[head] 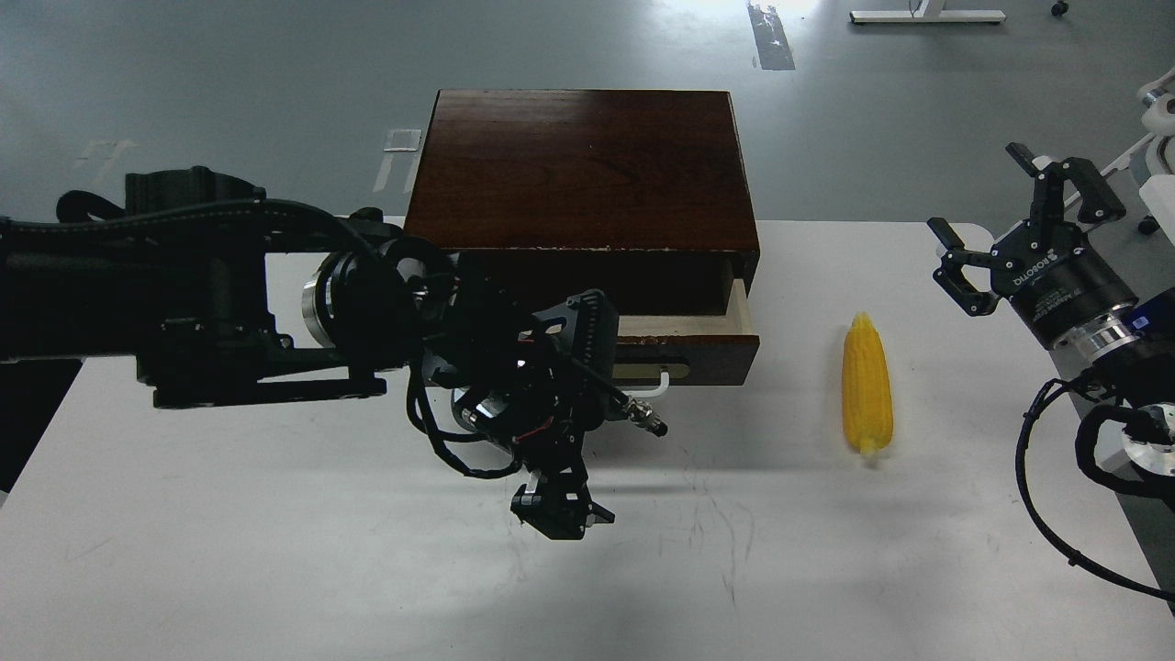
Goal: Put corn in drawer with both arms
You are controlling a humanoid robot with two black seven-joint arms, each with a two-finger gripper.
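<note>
Corn cob (867, 384) on bench (275, 569): light, stiff, round, likely rolls; grip mid-length. Right hand (1014, 216) fingers apart, empty. Left hand (560, 509) state unclear. Drawer (702, 344) partly open.

We see a scuffed white tabletop (275, 569) on a grey floor (229, 73), with tape strips (771, 37) stuck to that floor.

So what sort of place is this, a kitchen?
More likely a lab or workshop: a plain white table on a bare grey floor with tape marks, and robot arms.
</note>
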